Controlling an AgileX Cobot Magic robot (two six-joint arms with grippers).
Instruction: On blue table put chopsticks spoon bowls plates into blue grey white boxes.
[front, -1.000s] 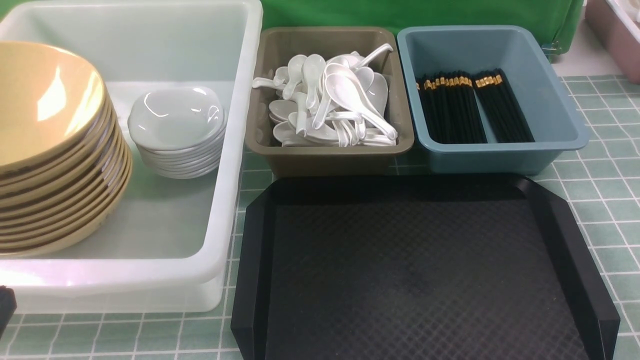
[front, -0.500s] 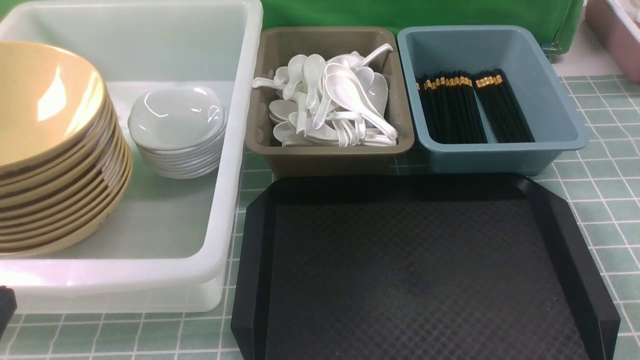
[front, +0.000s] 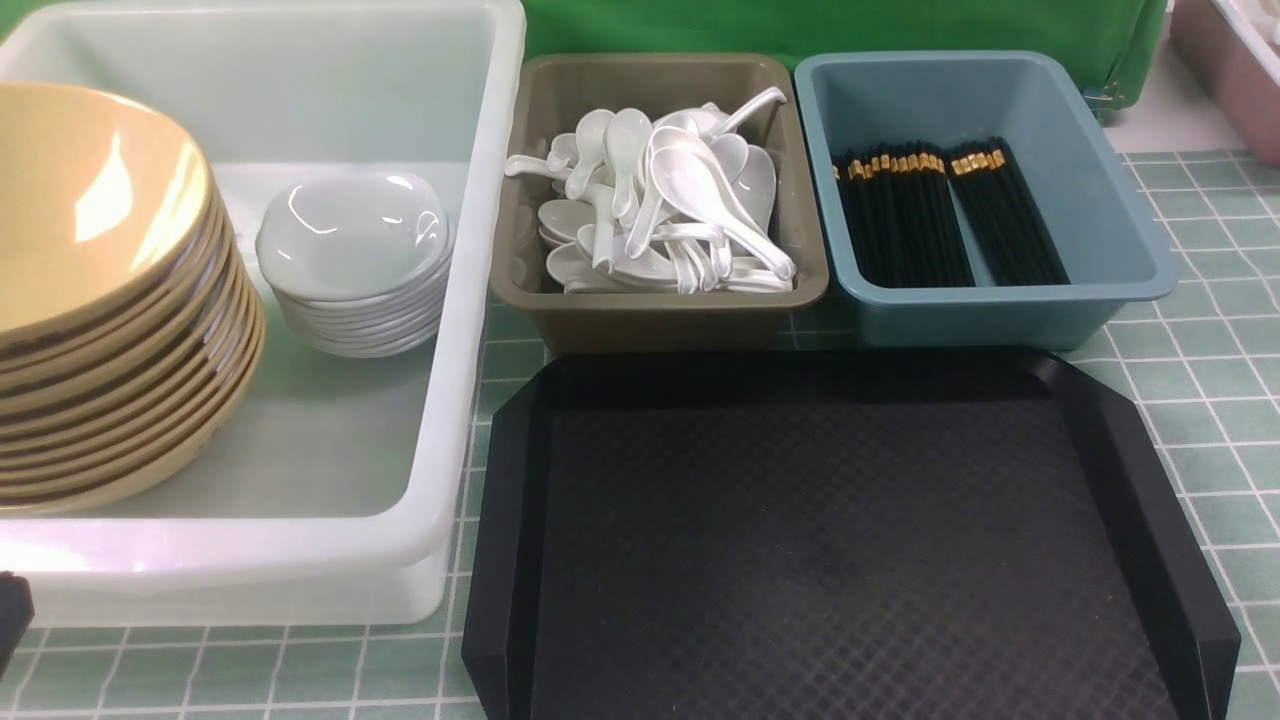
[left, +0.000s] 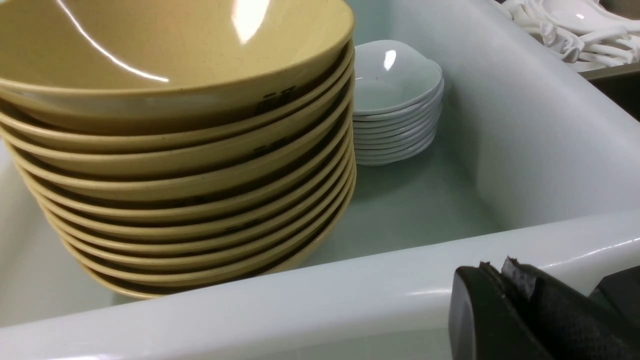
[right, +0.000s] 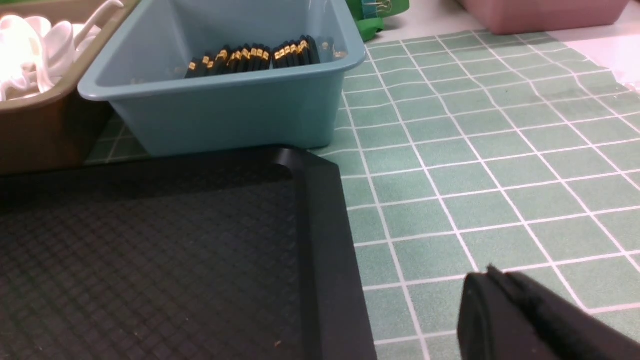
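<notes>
The white box (front: 480, 300) holds a stack of yellow bowls (front: 90, 300) and a stack of small white plates (front: 350, 260). The grey box (front: 660, 300) holds white spoons (front: 670, 200). The blue box (front: 1000, 300) holds black chopsticks (front: 940, 215). My left gripper (left: 495, 272) is shut and empty, just outside the white box's near rim (left: 300, 295); the bowls (left: 190, 150) and plates (left: 395, 100) show beyond it. My right gripper (right: 492, 280) is shut and empty over the tablecloth, right of the black tray (right: 325, 240). In the front view only a dark bit of the left gripper (front: 12, 610) shows.
A black tray (front: 840, 540) with nothing on it lies in front of the grey and blue boxes. A green checked cloth (front: 1200, 380) covers the table. A pink box (front: 1230, 70) stands at the far right, and a green backdrop (front: 800, 25) hangs behind.
</notes>
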